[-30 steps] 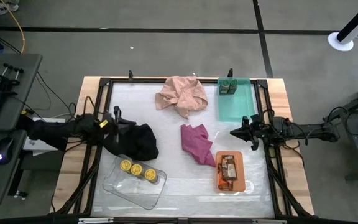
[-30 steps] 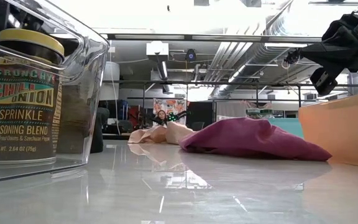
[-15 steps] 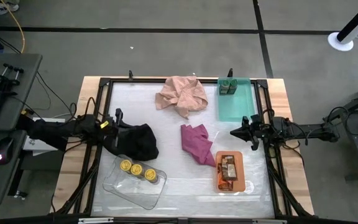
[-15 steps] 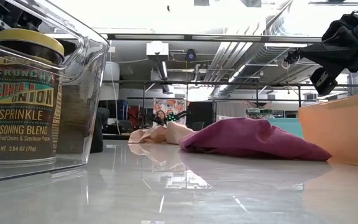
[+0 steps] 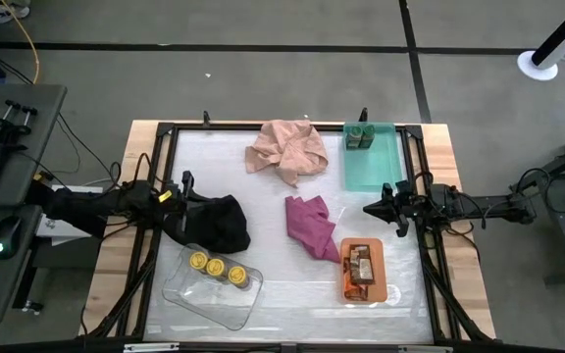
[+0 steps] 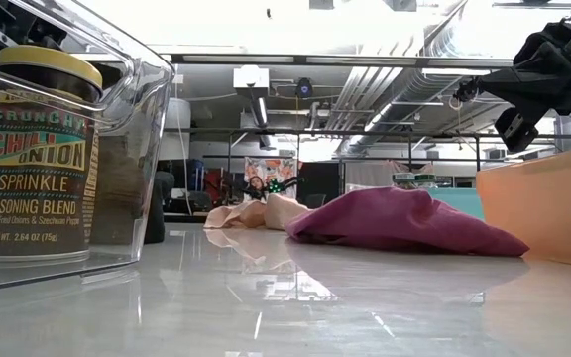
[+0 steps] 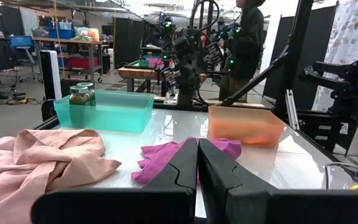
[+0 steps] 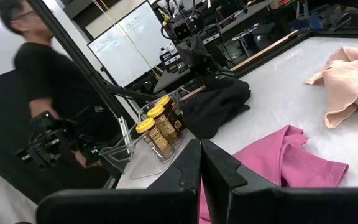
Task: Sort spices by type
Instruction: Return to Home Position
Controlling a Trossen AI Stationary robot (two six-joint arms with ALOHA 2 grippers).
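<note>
Three yellow-lidded jars (image 5: 216,266) stand in the clear tray (image 5: 189,292); one jar (image 6: 43,149) looms close in the low view. Two dark-green jars (image 5: 361,135) stand in the far end of the teal tray (image 5: 373,167). The brown-orange packets (image 5: 361,265) lie in the orange tray (image 5: 348,289). My left gripper (image 5: 186,203) (image 7: 197,155) is shut and hovers at the left edge of the black cloth (image 5: 222,224). My right gripper (image 5: 367,208) (image 8: 200,158) is shut and hangs in the air between the teal and orange trays, pointing toward the table's left.
A pink cloth (image 5: 287,149) lies crumpled near the far edge and a magenta cloth (image 5: 310,227) near the middle. A black frame (image 5: 170,137) runs around the white table top. Bare table shows between the clear and orange trays. A person (image 8: 36,68) stands beyond the table.
</note>
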